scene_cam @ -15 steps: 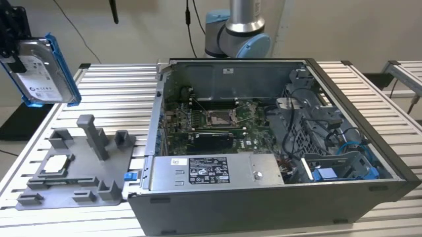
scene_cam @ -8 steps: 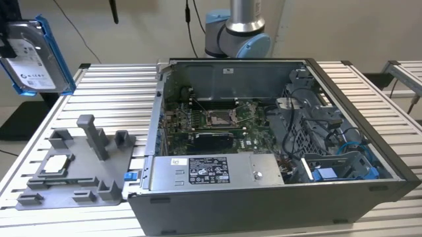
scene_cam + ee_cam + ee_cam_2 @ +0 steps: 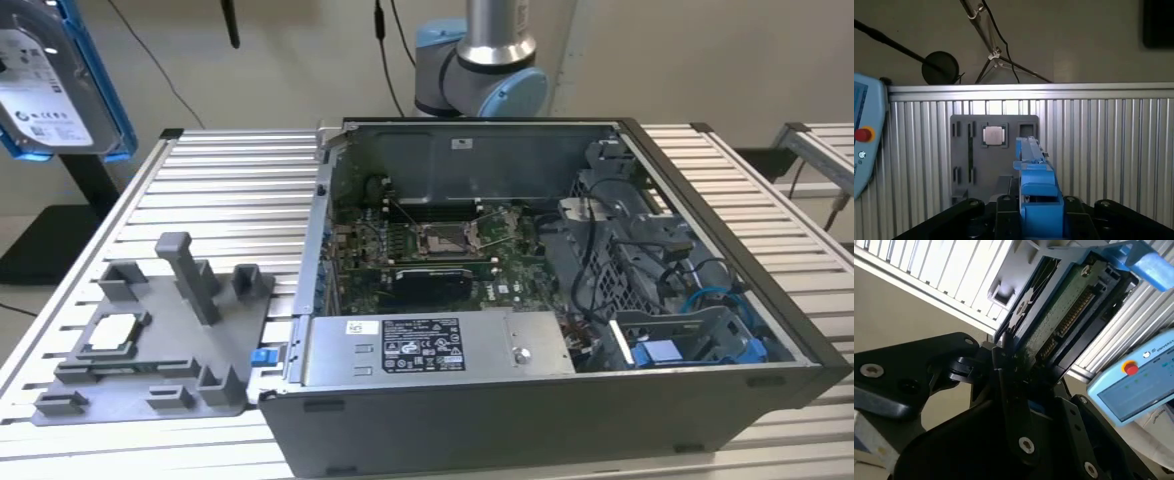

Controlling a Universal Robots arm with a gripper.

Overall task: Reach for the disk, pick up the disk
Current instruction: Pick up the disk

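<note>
Pincer (image 3: 1024, 367) gripping disk (image 3: 1054, 310), disk between its jaws — above ribbed table (image 3: 1104, 150)

A robotics lab: slatted aluminium bench (image 3: 227, 180), opened computer case (image 3: 534, 420), teach pendant (image 3: 1134, 390).

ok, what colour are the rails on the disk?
Blue, best seen on the disk in the first wrist view.

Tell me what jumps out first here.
The blue-railed disk hangs in the air at the exterior view's upper left, clamped in the end effector. An open computer case sits on the slatted table, a grey fixture beside it on the exterior view's left.
</note>
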